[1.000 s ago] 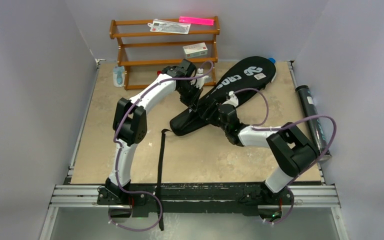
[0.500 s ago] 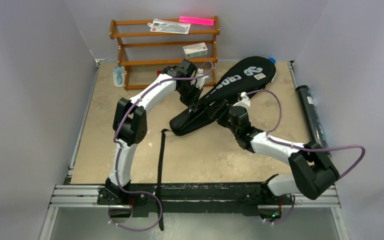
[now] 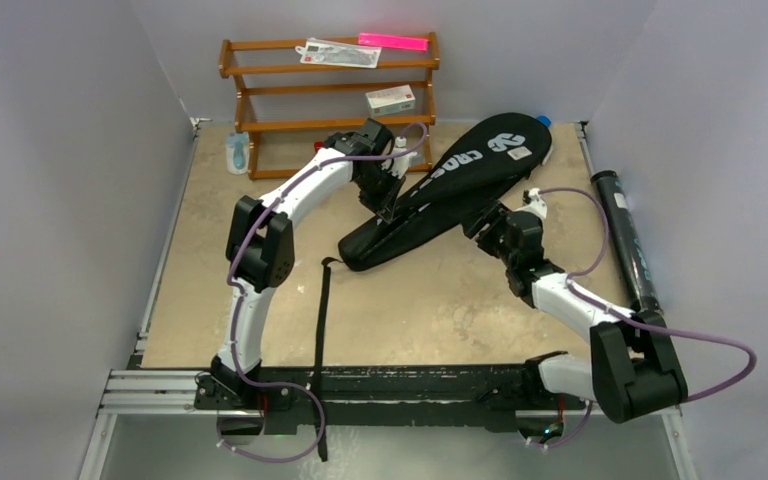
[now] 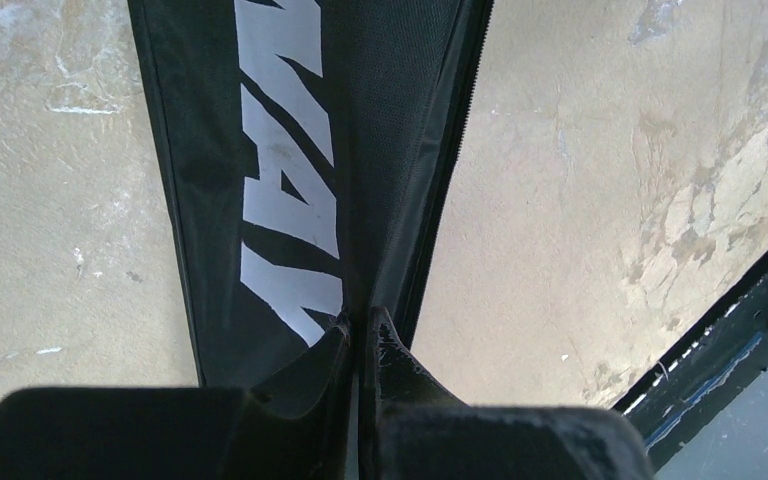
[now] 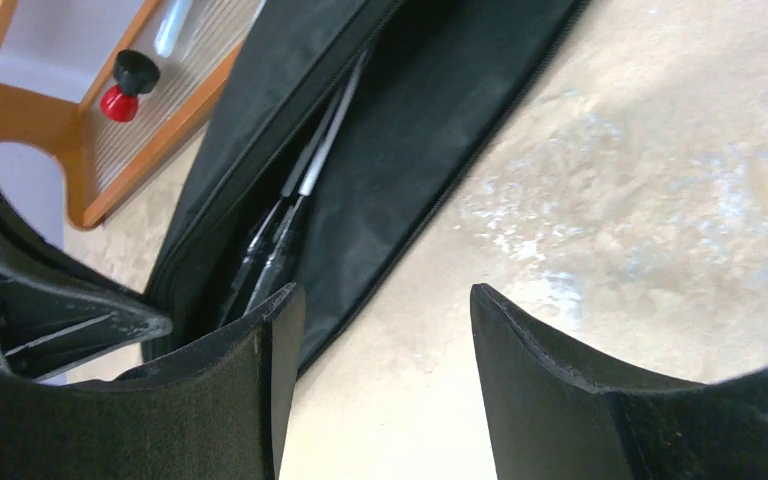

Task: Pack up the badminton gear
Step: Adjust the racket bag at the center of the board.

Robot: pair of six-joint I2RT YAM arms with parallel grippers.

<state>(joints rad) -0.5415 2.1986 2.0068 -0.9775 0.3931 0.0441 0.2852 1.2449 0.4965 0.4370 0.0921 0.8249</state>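
Note:
The long black bag (image 3: 480, 160) lettered CROSSWAY lies slantwise at the back of the table. My left gripper (image 3: 388, 208) is shut on the edge of its upper flap (image 4: 400, 250), right beside the white lettering (image 4: 285, 200). Through the gap in the right wrist view, silver racket shafts (image 5: 322, 150) and black handles (image 5: 260, 262) lie inside the bag (image 5: 430, 120). My right gripper (image 3: 486, 224) stands open and holds nothing, low over the bare table just off the bag's right edge (image 5: 380, 300). A dark cylindrical tube (image 3: 625, 240) lies along the right edge. I see no shuttlecocks.
The brown wooden rack (image 3: 330, 100) stands at the back, close behind the left arm, with a white box (image 3: 390, 98) and a pink strip (image 3: 393, 41) on it. The bag's black strap (image 3: 322, 310) trails toward the near rail. Walls close in left and right.
My right arm has swung right and drawn back, carrying its open gripper from the bag's middle to its right edge. The left gripper and the bag have stayed put.

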